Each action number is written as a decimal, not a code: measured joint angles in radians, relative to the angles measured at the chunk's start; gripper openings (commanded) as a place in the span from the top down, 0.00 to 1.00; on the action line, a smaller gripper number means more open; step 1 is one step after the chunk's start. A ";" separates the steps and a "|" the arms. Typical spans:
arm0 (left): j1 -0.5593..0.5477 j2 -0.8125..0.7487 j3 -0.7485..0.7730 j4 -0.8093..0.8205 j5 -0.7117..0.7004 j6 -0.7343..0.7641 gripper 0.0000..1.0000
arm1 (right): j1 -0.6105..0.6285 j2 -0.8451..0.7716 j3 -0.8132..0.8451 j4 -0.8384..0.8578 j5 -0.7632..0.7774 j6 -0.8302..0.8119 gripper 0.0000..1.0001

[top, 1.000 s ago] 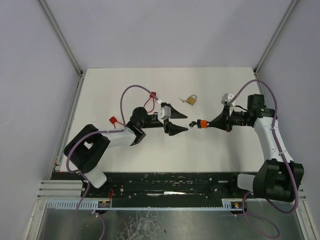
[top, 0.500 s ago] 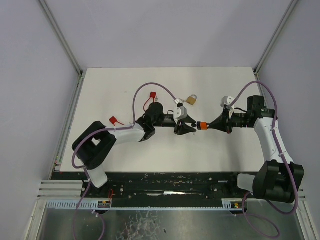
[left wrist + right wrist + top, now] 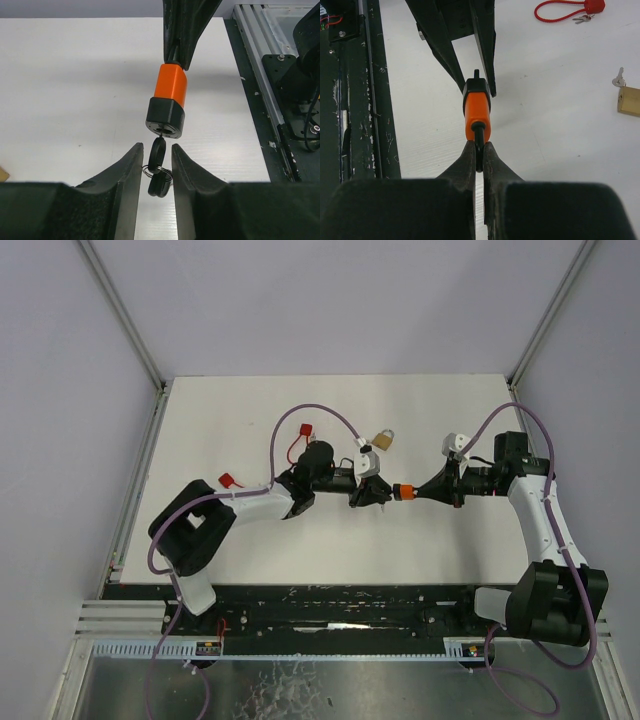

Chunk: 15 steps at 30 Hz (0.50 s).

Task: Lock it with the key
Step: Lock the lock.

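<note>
Straddling the key, no pinch yet

Looks like the grab-the-key step: the right tool [image 3: 479, 148] is clamped tight on the shackle end of the orange padlock [image 3: 170, 97], holding it up over the middle of the bench [image 3: 75, 100], between the arms. The key [image 3: 158, 151] sits in the black keyhole end, with a ring [image 3: 150, 170] and spare key [image 3: 159, 185] dangling below. The left tool [image 3: 156, 148] has its fingers apart on either side of the key, seemingly not touching. Next move, I'd guess: squeeze onto the key head, then twist while the right side stays steady. Can't tell if the shackle's pushed home, since it's hidden.
</note>
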 measured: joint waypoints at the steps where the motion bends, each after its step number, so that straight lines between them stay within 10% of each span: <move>1: 0.000 0.000 0.000 0.000 0.000 0.001 0.71 | 0.000 0.000 0.000 0.000 0.000 -0.001 1.00; 15: 0.000 -0.005 -0.008 0.013 -0.001 -0.003 0.59 | 0.000 0.000 0.000 0.000 0.001 -0.017 1.00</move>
